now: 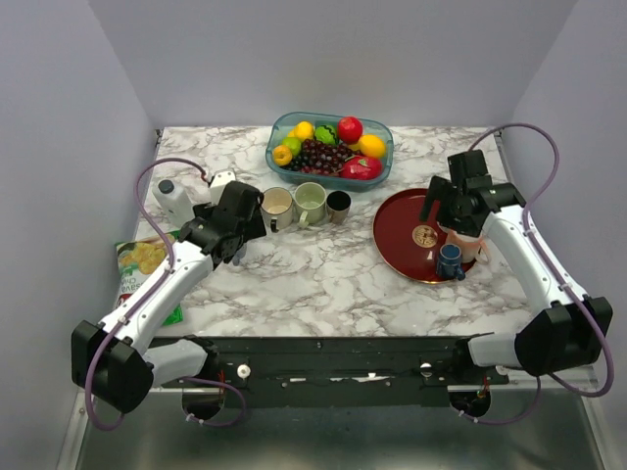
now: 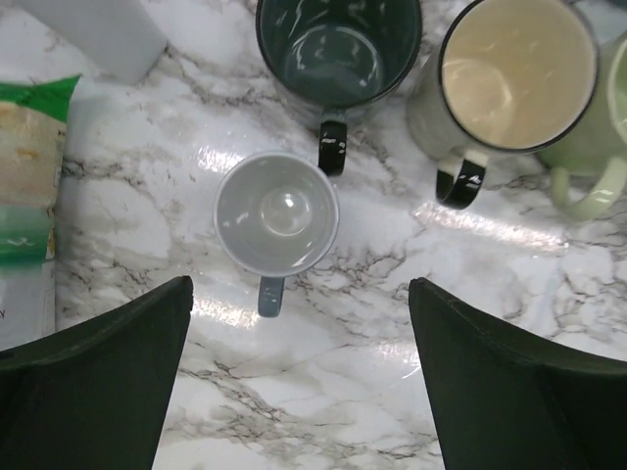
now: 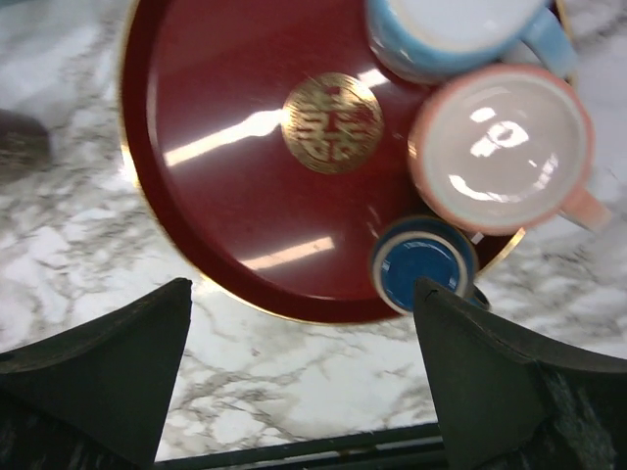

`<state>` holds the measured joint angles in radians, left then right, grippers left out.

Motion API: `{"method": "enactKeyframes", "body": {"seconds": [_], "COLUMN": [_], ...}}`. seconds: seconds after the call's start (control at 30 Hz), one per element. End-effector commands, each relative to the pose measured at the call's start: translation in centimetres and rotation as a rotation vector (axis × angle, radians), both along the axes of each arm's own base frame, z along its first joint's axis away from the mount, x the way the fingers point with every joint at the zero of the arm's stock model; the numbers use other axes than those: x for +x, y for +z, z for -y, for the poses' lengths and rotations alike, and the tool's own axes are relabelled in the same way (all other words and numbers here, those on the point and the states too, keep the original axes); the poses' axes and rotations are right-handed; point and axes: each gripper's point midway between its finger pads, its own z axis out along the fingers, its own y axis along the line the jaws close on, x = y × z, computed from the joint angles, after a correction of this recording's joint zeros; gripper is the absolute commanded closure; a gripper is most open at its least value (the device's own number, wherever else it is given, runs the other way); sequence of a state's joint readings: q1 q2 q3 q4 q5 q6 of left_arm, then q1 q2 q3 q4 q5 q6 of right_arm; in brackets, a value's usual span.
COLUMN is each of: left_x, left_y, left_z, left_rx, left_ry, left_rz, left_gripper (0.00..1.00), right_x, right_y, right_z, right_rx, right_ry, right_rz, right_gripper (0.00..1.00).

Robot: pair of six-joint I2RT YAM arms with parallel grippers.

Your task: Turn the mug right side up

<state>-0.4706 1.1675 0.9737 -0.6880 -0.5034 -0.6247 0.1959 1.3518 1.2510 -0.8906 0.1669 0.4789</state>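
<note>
Marble surface (image 1: 323, 279): my left claw (image 2: 299, 284), spread, hangs above an upright grey mug (image 2: 276, 212); my right claw (image 3: 302, 284), spread, hangs above the red tray (image 3: 216, 117).

Mug (image 2: 276, 213) ahead of left gripper (image 2: 299, 294), other mugs (image 2: 338, 39) beyond it, packet (image 2: 29, 166) leftward; tray (image 3: 225, 176) bearing three mugs (image 3: 505, 147) under right gripper (image 3: 302, 289).
</note>
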Motion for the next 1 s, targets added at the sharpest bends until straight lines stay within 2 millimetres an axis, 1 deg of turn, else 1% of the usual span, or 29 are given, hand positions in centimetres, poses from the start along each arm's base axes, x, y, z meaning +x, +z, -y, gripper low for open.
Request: {"method": "enactKeyframes", "body": {"seconds": [0.0, 0.03, 0.07, 0.13, 0.17, 0.27, 0.3, 0.4, 0.5, 0.6, 0.77, 0.97], "left_x": [1.6, 2.1, 2.4, 3.4, 3.8, 4.3, 4.6, 4.9, 5.1, 5.2, 5.3, 5.5], "left_y": [3.4, 4.3, 4.6, 5.4, 5.8, 5.8, 5.6, 5.3, 5.3, 5.4, 5.5, 5.6], "left_z": [0.9, 1.5, 1.9, 2.9, 3.8, 5.1, 5.5, 6.3, 6.6, 6.7, 6.7, 6.6], "left_rx": [-0.021, -0.038, -0.048, -0.076, -0.107, -0.142, -0.149, -0.165, -0.171, -0.168, -0.156, -0.141], "left_ry": [-0.047, -0.067, -0.079, -0.111, -0.139, -0.188, -0.198, -0.226, -0.236, -0.25, -0.26, -0.269], "left_rz": [0.07, 0.087, 0.095, 0.127, 0.142, 0.145, 0.144, 0.135, 0.136, 0.14, 0.138, 0.139], "left_gripper": [0.01, 0.01, 0.01, 0.01, 0.01, 0.01, 0.01, 0.01, 0.01, 0.01, 0.01, 0.01], "right_x": [-3.8, -3.8, -4.5, -4.9, -5.3, -6.1, -6.6, -6.9, -6.3, -5.4, -4.8, -4.0], "right_y": [-1.1, -0.7, -1.8, -2.4, -2.9, -3.9, -4.8, -6.0, -6.5, -6.5, -8.3, -9.5], "right_z": [3.7, 3.8, 3.8, 3.8, 3.8, 3.9, 3.9, 3.8, 3.6, 4.0, 4.0, 2.5], "right_rx": [-0.146, -0.142, -0.142, -0.139, -0.142, -0.14, -0.143, -0.138, -0.125, -0.136, -0.102, -0.002], "right_ry": [-0.11, -0.112, -0.099, -0.095, -0.1, -0.117, -0.12, -0.131, -0.12, -0.114, -0.106, -0.064], "right_rz": [-0.073, -0.042, -0.058, -0.067, -0.086, -0.131, -0.159, -0.186, -0.169, -0.148, -0.19, -0.188], "right_gripper": [0.0, 0.0, 0.0, 0.0, 0.0, 0.0, 0.0, 0.0, 0.0, 0.0, 0.0, 0.0]}}
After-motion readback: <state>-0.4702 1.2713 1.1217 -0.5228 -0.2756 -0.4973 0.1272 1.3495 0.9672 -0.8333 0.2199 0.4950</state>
